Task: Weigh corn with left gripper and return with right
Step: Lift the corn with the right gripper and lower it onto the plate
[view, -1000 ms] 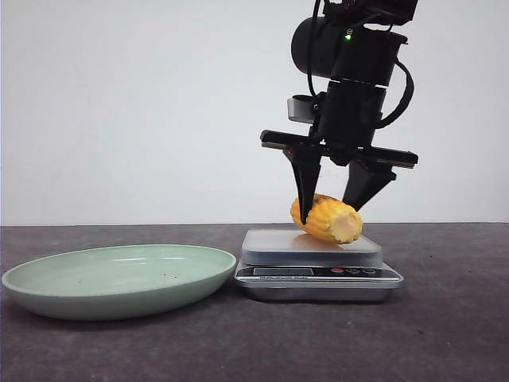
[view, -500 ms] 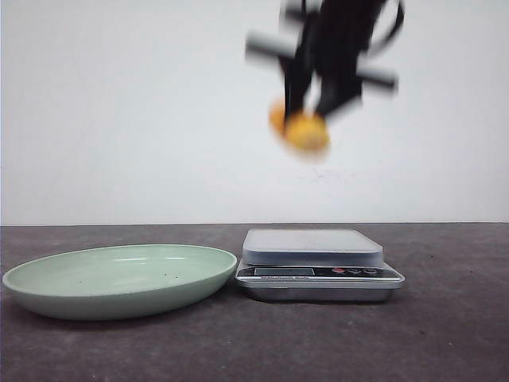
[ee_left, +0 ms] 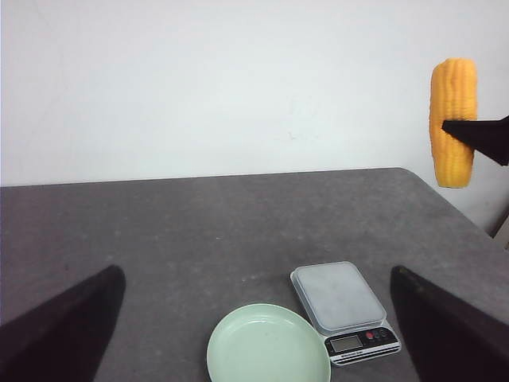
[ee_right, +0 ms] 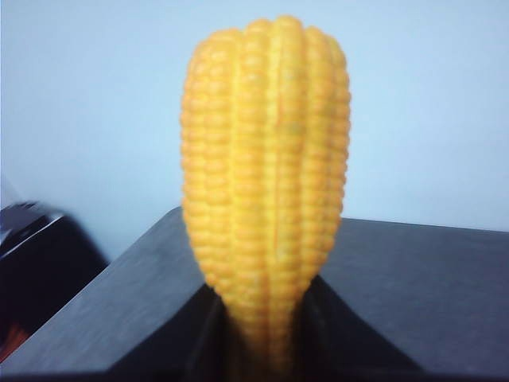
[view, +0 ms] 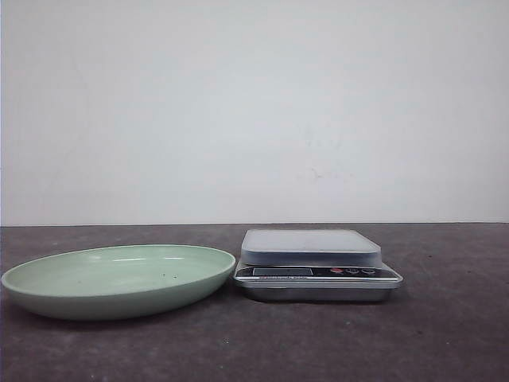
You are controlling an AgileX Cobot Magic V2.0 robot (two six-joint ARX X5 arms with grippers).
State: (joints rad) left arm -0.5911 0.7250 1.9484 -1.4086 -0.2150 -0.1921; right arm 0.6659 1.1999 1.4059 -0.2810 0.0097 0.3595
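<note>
The corn [ee_right: 266,183], a yellow-orange cob piece, stands upright between the fingers of my right gripper [ee_right: 265,288], which is shut on its middle. In the left wrist view the corn [ee_left: 453,119] hangs high in the air at the far right, with one dark finger of the right gripper [ee_left: 481,137] across it. My left gripper [ee_left: 254,274] is open and empty, high above the table. The silver scale [view: 310,248] has a bare platform; it also shows in the left wrist view [ee_left: 338,298]. Neither gripper shows in the front view.
A shallow green plate [view: 48,296] sits on the dark table just left of the scale, nothing in it; it shows in the left wrist view [ee_left: 268,350] too. A white wall stands behind the table.
My right gripper closed on the corn on the scale, lifted it straight up, and has risen out of the front view. The scale platform is now bare.
</note>
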